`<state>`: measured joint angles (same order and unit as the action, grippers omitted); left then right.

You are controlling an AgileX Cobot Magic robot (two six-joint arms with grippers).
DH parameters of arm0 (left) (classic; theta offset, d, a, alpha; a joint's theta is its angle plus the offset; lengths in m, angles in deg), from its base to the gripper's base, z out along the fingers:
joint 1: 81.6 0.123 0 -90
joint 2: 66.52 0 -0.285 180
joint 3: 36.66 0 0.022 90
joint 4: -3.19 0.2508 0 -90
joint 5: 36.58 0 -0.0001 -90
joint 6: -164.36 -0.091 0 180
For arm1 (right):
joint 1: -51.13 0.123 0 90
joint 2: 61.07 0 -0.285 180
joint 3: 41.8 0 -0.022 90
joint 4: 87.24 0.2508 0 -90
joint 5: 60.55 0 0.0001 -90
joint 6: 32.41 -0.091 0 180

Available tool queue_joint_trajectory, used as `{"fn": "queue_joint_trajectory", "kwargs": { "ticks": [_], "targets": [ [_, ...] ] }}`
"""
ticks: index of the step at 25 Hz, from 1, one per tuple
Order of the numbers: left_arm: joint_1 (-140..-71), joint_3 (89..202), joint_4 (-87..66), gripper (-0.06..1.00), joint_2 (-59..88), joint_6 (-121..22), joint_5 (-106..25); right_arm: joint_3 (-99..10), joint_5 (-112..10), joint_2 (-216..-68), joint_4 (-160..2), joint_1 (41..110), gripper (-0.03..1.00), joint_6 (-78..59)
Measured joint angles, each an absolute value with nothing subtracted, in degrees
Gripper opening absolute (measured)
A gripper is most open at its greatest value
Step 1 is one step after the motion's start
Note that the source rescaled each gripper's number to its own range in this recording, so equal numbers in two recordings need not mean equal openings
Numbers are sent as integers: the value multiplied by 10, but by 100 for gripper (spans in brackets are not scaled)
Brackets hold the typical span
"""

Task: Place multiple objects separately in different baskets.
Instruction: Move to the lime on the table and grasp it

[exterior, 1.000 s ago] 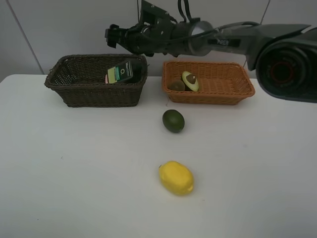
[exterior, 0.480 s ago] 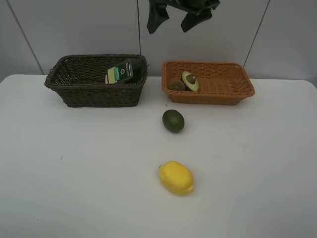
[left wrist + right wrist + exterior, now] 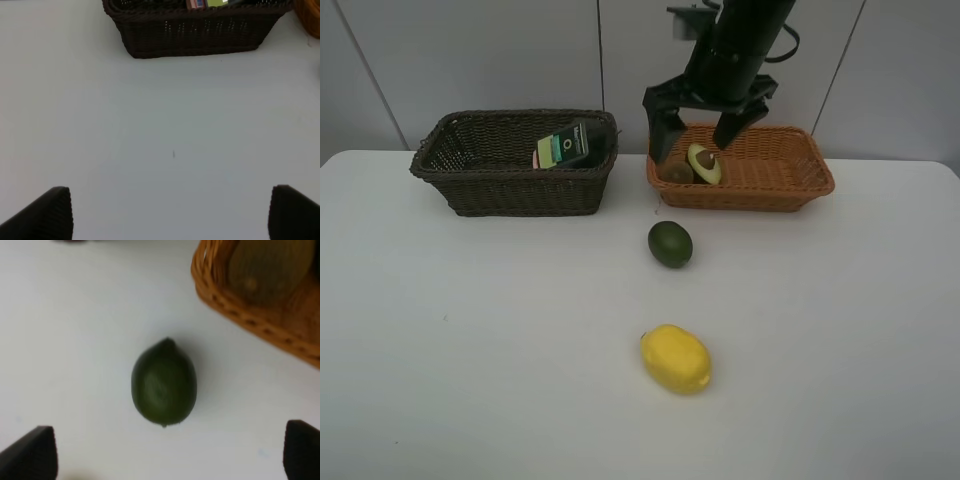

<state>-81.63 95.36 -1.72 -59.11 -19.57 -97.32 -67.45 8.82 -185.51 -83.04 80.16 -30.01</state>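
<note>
- right gripper (image 3: 695, 138): jaws spread wide, nothing between them, hanging above the near-left corner of the orange-tan basket (image 3: 790, 190). Wrist view shows both fingertips at the frame corners with the green lime-like fruit (image 3: 164, 382) centred between them, so it's lined up on that fruit.
- green lime-like fruit (image 3: 670, 244): on the table (image 3: 470, 350) just in front of the orange-tan basket, not touching it. Long axis looks to run along the finger gap in the wrist view, so the pads should close on the narrower width. Good.
- judgement on the step: come straight down, keep the fruit centred, stop short of the table, close gently. It's round and smooth and will likely roll if one pad hits first. Watch the basket rim on the far side during descent.
- then a short lift over the rim to join the brown kiwi (image 3: 676, 172) and halved avocado with pit (image 3: 704, 163) already inside.
- yellow lemon (image 3: 675, 359): nearer the front, well apart from the lime. Next fruit to go, I'd say.
- dark brown-black basket (image 3: 510, 185): holds bottles/packs at its right end; can't separate them individually.
- left gripper (image 3: 170, 212): jaws apart, empty, over bare table in front of the dark basket.
</note>
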Motion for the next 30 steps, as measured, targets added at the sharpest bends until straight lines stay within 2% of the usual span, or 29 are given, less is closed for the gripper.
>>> {"fn": "queue_joint_trajectory", "kwargs": {
  "ticks": [6, 15, 26, 28, 30],
  "targets": [
    [-816, 954, -17, 100, -591, -196, -973, -588, 4, -1880, -824, 802, 98, -300],
    [-816, 954, -17, 100, -591, -196, -973, -584, -57, -1937, -782, 819, 98, -262],
    [-816, 954, -17, 100, -591, -196, -973, -584, -99, -1994, -815, 821, 98, -256],
    [-816, 954, -17, 100, -591, -196, -973, -584, -104, -1997, -818, 821, 91, -256],
    [-816, 954, -17, 100, -591, -196, -973, -584, -106, -1999, -827, 821, 75, -256]
  ]
}}
